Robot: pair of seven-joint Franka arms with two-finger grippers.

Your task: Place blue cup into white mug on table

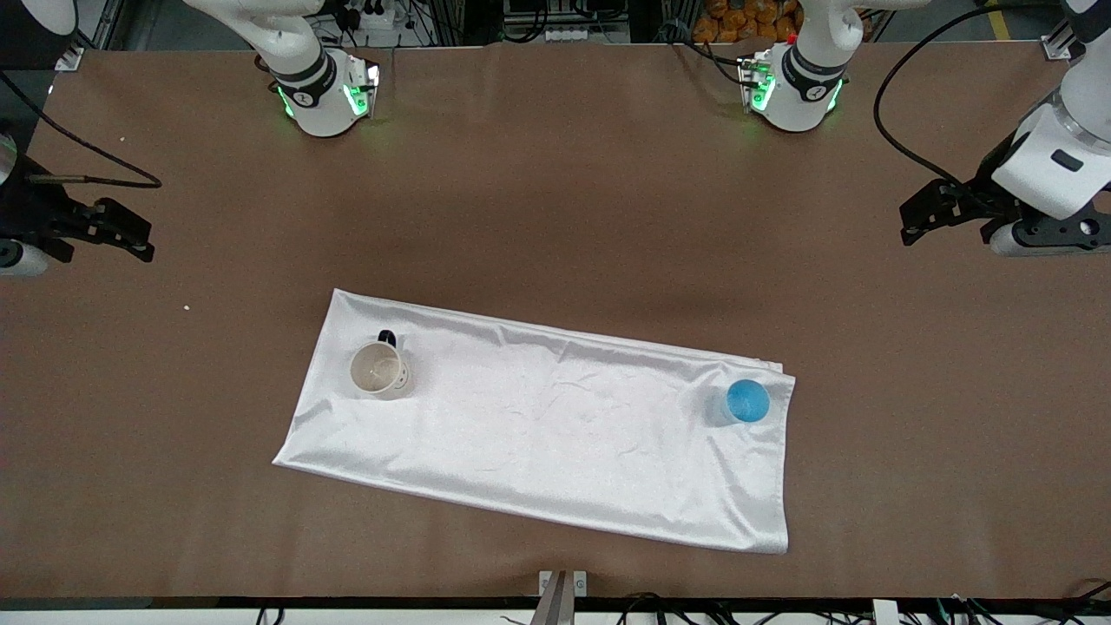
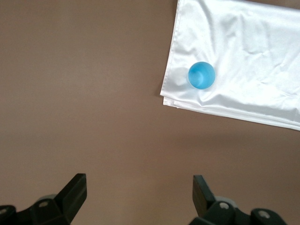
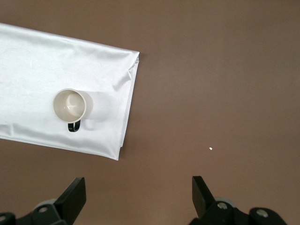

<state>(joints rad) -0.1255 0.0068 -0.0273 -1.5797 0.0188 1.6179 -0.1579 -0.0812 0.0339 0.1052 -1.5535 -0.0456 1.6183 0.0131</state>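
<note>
Standing by the table (image 1: 555,191): front view alone shows both cups together on the white cloth (image 1: 555,425), plus both arm bases along the top edge; each wrist view gets only one cup; left wrist view has the blue cup (image 2: 202,75) near a cloth corner, mug out of frame; right wrist view has the white mug (image 3: 70,105) with its black handle and pale inside, blue cup out of frame, plus a small white speck (image 3: 211,149) on bare tabletop; in the front view the blue cup (image 1: 746,401) sits upright at the cloth end toward the left arm's end of the table, the white mug (image 1: 378,368) upright at the end toward the right arm's end, well apart, mug slightly farther from the front camera; left gripper (image 1: 920,217) hangs over bare table at its own end, off the cloth, fingers spread wide, holding nothing; right gripper (image 1: 130,234) same over the other end, fingers spread wide, holding nothing; both arms wait; the wide finger gap reads clearest in the wrist views, left gripper (image 2: 139,192) and right gripper (image 3: 139,192); count: one blue cup, one mug, one cloth, two arms.
</note>
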